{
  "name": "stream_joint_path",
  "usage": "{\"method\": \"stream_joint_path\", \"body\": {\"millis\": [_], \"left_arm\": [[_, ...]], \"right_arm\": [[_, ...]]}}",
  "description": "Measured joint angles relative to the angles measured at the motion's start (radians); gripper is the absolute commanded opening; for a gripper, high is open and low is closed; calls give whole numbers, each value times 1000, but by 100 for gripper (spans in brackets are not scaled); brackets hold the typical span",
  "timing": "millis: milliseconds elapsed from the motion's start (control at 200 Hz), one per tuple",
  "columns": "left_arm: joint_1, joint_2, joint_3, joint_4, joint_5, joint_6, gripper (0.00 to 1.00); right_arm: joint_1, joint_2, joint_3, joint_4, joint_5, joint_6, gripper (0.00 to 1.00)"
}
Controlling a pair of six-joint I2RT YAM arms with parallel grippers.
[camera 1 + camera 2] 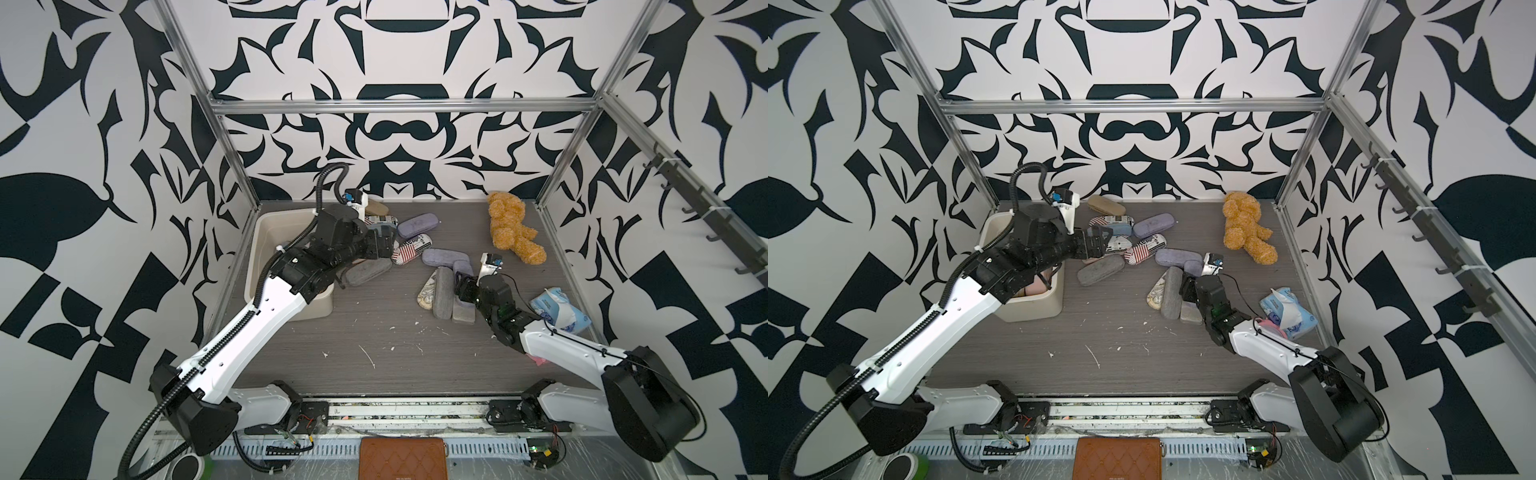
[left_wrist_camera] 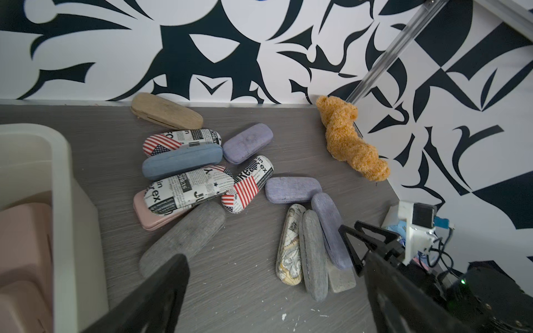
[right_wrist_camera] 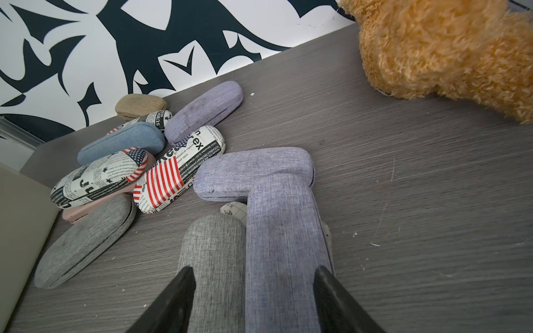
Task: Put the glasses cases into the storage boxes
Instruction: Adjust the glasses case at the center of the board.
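Note:
Several glasses cases lie in a loose pile mid-table, among them a grey case [image 1: 363,274], flag-and-newsprint cases [image 2: 187,190] and a tan case [image 1: 1105,204]. The cream storage box [image 1: 262,224] stands at the left with pink cases [image 2: 26,230] inside. My left gripper [image 1: 383,243] hangs open over the pile beside the box, nothing between its fingers [image 2: 173,288]. My right gripper [image 3: 253,271] is open, its fingers straddling a grey case [image 3: 213,253] and a lilac case [image 3: 282,230] lying side by side; whether they press on them is unclear.
A tan teddy bear [image 1: 513,230] lies at the back right. A blue-white soft packet [image 1: 559,311] sits by the right arm. A brown quilted wallet [image 1: 402,457] and a tape roll [image 1: 187,463] lie in front of the arm bases. White specks dot the table.

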Motion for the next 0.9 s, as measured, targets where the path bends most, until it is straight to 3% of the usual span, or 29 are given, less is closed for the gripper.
{"method": "stream_joint_path", "body": {"millis": [205, 430, 770, 900], "left_arm": [[-120, 93, 17, -97, -129, -23, 91], [-164, 187, 7, -145, -131, -53, 92], [-96, 333, 26, -196, -101, -51, 92], [-9, 482, 98, -235, -124, -43, 99]], "right_arm": [[0, 0, 11, -43, 14, -7, 68], [0, 0, 113, -166, 63, -19, 61], [0, 39, 129, -220, 73, -35, 65], [0, 38, 129, -224, 69, -36, 72]]}}
